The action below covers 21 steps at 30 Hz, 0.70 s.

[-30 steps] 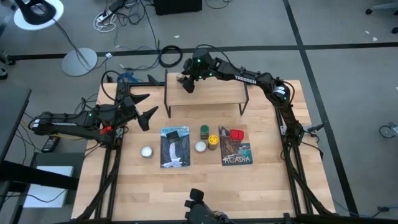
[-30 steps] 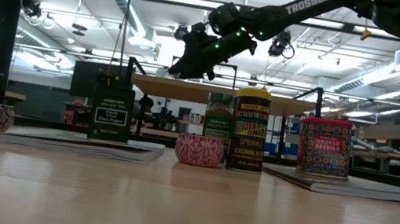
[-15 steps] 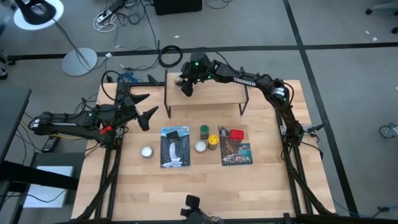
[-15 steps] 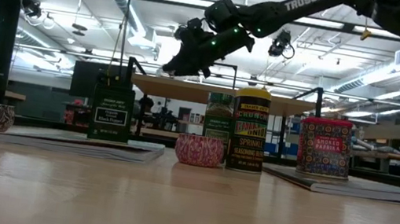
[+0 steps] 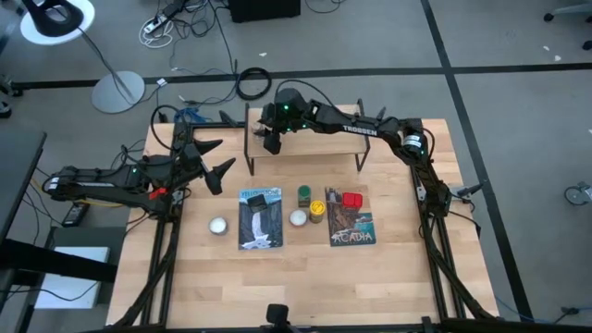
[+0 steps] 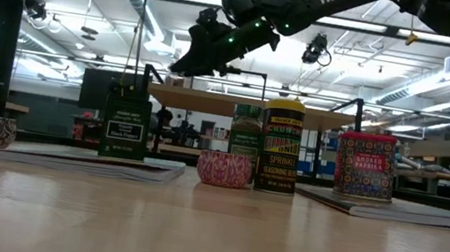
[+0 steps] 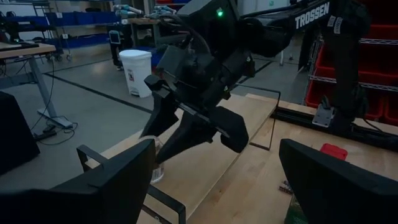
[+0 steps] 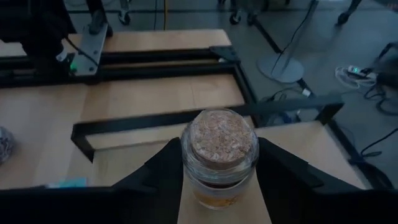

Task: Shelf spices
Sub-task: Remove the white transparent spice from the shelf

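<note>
Step in hand: placing the first spice on the shelf. The right gripper is over the shelf's left end, and in its wrist view the fingers sit on either side of a cork-topped jar, upright just above or on the light top board. The fingers appear clamped on the jar, though whether its base already rests on the board cannot be told.

The other four spices are on the bench in front of the shelf: the dark square tin, the green jar, the yellow-capped jar and the red boxy tin.

The left gripper waits over the left side of the bench, fingers wide apart and empty.

Next move, by judgement: seat the jar flat on the board, away from the edge, then part the fingers and lift straight up so that the jar is not tipped.
</note>
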Each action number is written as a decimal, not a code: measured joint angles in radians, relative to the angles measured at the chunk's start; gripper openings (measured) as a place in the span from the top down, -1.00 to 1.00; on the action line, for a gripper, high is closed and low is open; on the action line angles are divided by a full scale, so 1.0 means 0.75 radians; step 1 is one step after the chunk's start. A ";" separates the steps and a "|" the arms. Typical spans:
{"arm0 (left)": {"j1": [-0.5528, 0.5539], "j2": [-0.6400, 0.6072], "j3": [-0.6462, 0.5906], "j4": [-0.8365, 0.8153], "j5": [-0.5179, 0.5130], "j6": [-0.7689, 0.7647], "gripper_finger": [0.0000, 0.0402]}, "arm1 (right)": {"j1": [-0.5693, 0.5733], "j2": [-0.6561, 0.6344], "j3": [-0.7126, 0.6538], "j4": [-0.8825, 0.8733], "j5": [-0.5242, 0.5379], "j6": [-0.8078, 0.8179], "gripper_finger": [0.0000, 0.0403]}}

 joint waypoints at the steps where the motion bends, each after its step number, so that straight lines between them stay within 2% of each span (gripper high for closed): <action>1: 0.000 0.000 0.000 0.000 0.000 0.000 -0.74 | 0.001 -0.003 -0.001 0.009 0.000 -0.002 0.15; 14: 0.000 -0.001 0.000 -0.014 0.000 0.000 -0.74 | 0.015 -0.140 0.056 0.015 -0.008 -0.033 0.15; 18: 0.000 0.000 0.000 -0.028 0.000 0.000 -0.74 | 0.054 -0.248 0.061 -0.107 -0.036 -0.044 0.15; 21: 0.000 0.000 0.000 -0.029 0.000 0.000 -0.74 | 0.112 -0.317 0.061 -0.283 -0.070 -0.084 0.15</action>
